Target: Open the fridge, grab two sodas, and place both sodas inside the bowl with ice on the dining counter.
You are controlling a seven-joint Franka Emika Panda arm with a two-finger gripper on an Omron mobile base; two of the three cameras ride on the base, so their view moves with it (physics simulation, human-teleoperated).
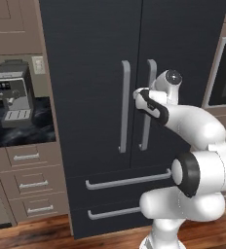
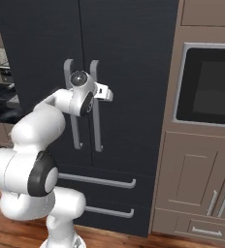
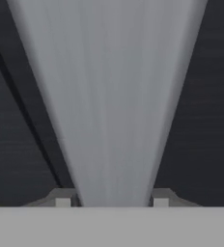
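Right up against my hand camera stands the grey bar handle (image 3: 109, 101) of the fridge's right door, a broad pale band running from 6 o'clock up to 12, with my two fingertips (image 3: 63, 200) pressed at either side of its base. My gripper (image 3: 109, 201) is clenched around that handle. From the left base view my hand (image 1: 143, 97) sits on the right handle (image 1: 148, 104) at about its upper third, and the neighbouring left handle (image 1: 125, 104) is just beside it, untouched. The fridge (image 1: 90, 58) is dark charcoal, both upper doors flush and closed, two lower drawers (image 1: 120, 182) below them also closed with their horizontal bars. Whatever is inside it I cannot see.

At 9 o'clock in the left base view, a grey coffee machine (image 1: 13, 92) stands on a dark marbled counter (image 1: 37, 129) above brown drawers (image 1: 29, 182); any lettering on its panel is too small to read. At 3 o'clock in the right base view, a built-in oven (image 2: 209, 85) is set in brown cabinets (image 2: 201, 179).
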